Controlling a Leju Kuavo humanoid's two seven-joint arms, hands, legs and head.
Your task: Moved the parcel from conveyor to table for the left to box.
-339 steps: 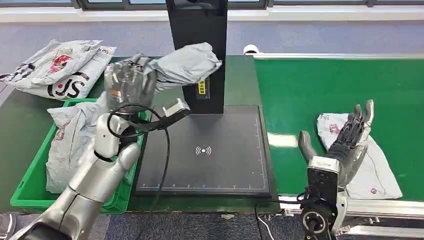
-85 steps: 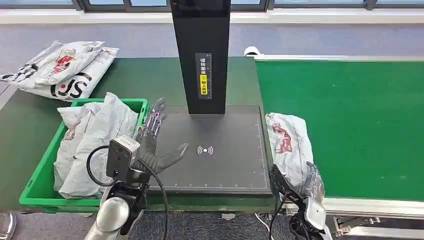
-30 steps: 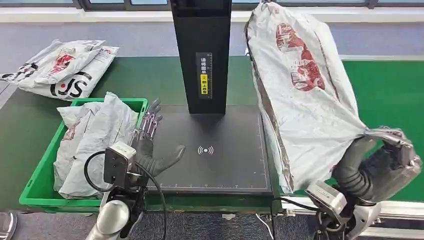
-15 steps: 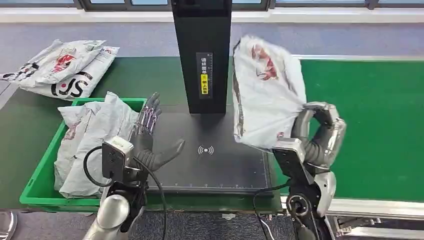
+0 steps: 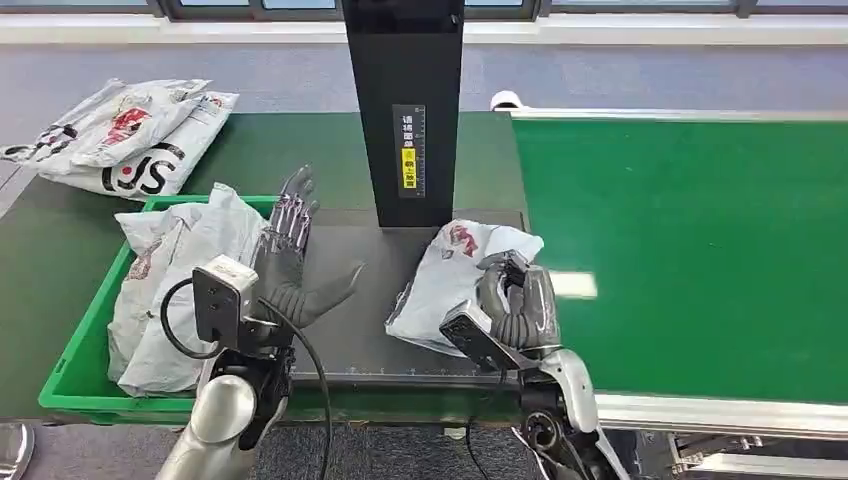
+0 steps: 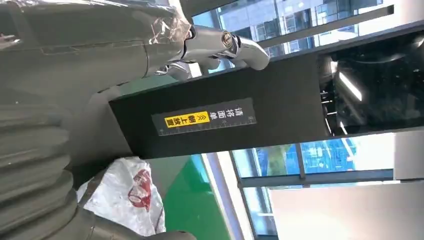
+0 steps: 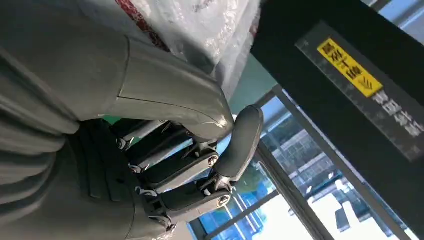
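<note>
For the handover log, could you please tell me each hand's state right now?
Left hand: open, holding nothing.
Right hand: holding the parcel on the pad.

The parcel [image 5: 452,270] is pale grey plastic with a red printed mark near its upper end. The scanner pad [image 5: 370,300] under it is matt black, and the upright post [image 5: 404,100] behind is black too, with a narrow label [image 5: 406,150] printed in white characters above a yellow patch. The conveyor belt [image 5: 690,240] is bright green with a silver-white edge. The table [image 5: 290,150] is a darker green. The crate [image 5: 70,360] is vivid green and holds grey bags [image 5: 180,280]. The loose bags [image 5: 130,135] at the far corner are light grey with red and black print. The left hand [image 5: 285,270] is dark grey; the right hand [image 5: 515,305] is dark grey too, on a silver arm.
</note>
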